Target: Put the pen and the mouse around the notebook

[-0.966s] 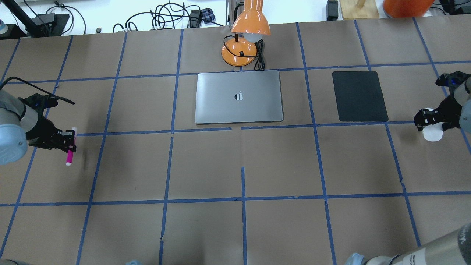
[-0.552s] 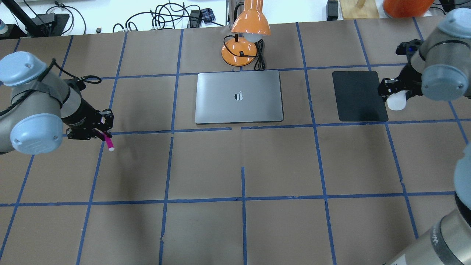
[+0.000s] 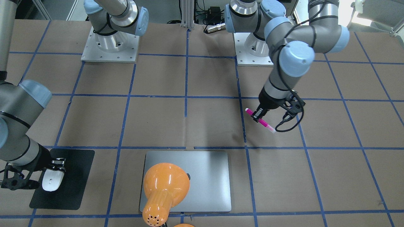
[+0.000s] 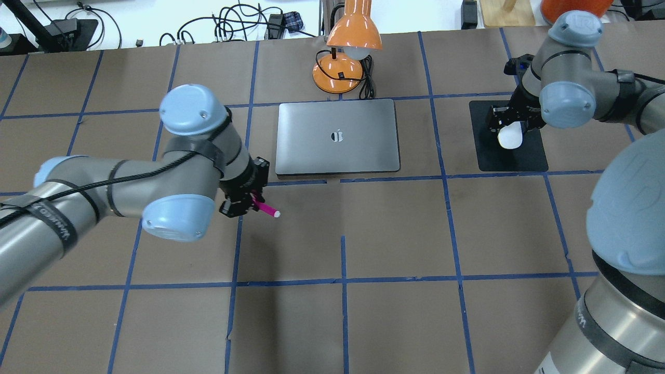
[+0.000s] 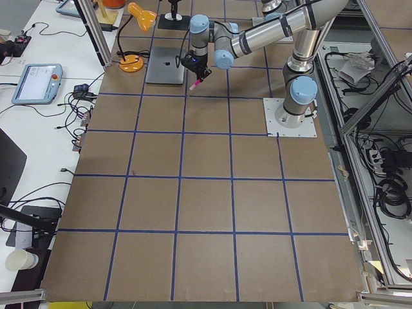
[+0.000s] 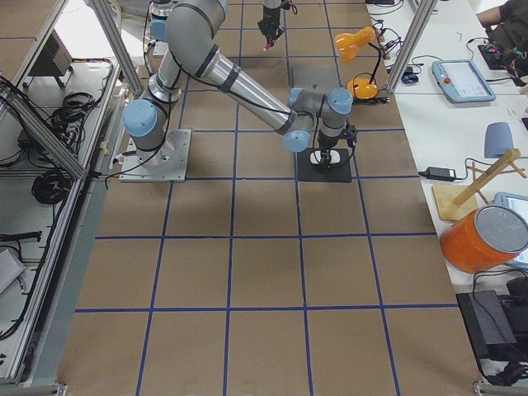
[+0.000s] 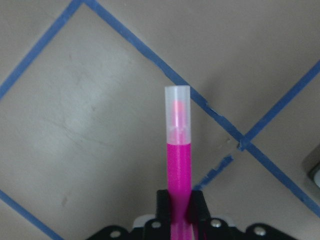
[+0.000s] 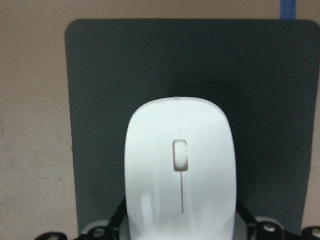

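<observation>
The silver-grey notebook [image 4: 337, 136] [image 3: 205, 179] lies flat at the table's middle back. My left gripper [image 4: 248, 198] [image 3: 259, 116] is shut on the magenta pen [image 4: 265, 209] [image 3: 260, 120] [image 7: 178, 165], held above the table just off the notebook's front left corner, clear cap end pointing away. My right gripper [image 4: 510, 123] [image 3: 52, 171] is shut on the white mouse [image 4: 509, 136] [image 3: 50, 180] [image 8: 180, 185], over the black mat [image 4: 507, 135] [image 3: 72, 186] [image 8: 260, 90] to the right of the notebook. Whether the mouse touches the mat I cannot tell.
An orange desk lamp [image 4: 347, 49] [image 3: 162, 189] with a black cord stands just behind the notebook. Blue tape lines grid the brown table. Cables and gear lie past the far edge, an orange container [image 6: 485, 239] at the back right.
My left arm swung right from the table's left edge, carrying the pen to the notebook's front left corner. My right arm carried the mouse left from the right edge to over the black mat.
</observation>
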